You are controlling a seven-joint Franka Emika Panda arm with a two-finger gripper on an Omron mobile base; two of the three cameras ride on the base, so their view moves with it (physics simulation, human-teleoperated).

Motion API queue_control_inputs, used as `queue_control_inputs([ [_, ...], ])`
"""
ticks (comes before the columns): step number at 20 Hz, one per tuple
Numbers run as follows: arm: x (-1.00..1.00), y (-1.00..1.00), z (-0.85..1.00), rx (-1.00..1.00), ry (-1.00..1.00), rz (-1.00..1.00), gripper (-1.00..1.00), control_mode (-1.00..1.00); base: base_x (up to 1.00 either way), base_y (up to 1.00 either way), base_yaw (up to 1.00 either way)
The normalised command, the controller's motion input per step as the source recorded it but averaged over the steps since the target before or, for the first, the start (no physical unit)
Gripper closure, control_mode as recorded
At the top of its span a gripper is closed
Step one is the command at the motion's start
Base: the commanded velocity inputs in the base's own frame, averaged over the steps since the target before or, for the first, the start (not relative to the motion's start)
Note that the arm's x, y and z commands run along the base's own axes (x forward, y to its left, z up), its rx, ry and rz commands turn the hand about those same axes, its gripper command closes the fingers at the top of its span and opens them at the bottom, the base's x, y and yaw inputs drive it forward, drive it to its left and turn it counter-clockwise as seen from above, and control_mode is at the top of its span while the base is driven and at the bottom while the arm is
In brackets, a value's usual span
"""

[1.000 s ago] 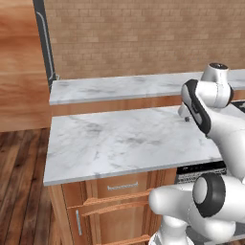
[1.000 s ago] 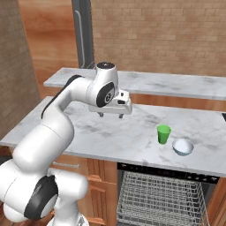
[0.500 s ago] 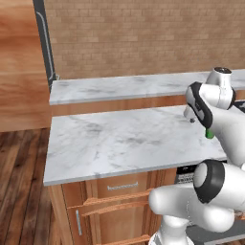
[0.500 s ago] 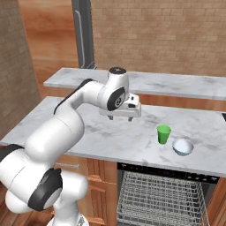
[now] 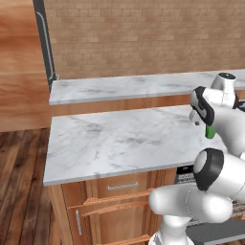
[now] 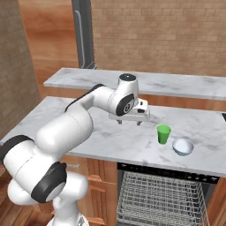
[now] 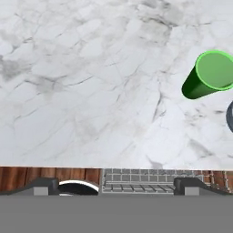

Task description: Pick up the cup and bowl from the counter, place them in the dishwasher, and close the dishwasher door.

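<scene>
Since a second ago the arm has swung rightward over the worktop, carrying the gripper from above the middle of the slab to a spot near the cup, which has itself stayed where it was. The gripper hangs above the marble, off to the cup's left and not touching it. Its fingers appear spread, with nothing between them: in the hand view the two dark tips stand well apart at the bottom edge.

The cup stands upright on the worktop, with the bowl just beside it toward the front right, both near the edge above the dishwasher, whose wire rack shows below with the door down.

The risks lie in the last stretch of the approach. The cup sits off to the right in the hand view, not between the fingertips, so descending from here would miss it or land a finger on its rim and tip it over. A sideways sweep made too low could knock the cup into the bowl, and both sit close enough to the front edge to be pushed off into the rack. Closing too high on the cup may let it slip.
</scene>
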Motion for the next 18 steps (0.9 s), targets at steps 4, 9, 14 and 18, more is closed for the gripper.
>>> queue_control_inputs([
  [4, 0.14, -0.36, -0.20, -0.01, 0.00, 0.00, -1.00, -1.00, 0.00, 0.00, 0.00],
  [9, 0.23, -0.33, -0.23, -0.02, 0.00, 0.00, -1.00, -1.00, 0.00, 0.00, 0.00],
  [14, 0.26, -0.29, -0.23, -0.02, 0.00, 0.00, -1.00, -1.00, 0.00, 0.00, 0.00],
  [18, 0.29, -0.28, -0.17, 0.00, 0.00, 0.00, -1.00, -1.00, 0.00, 0.00, 0.00],
])
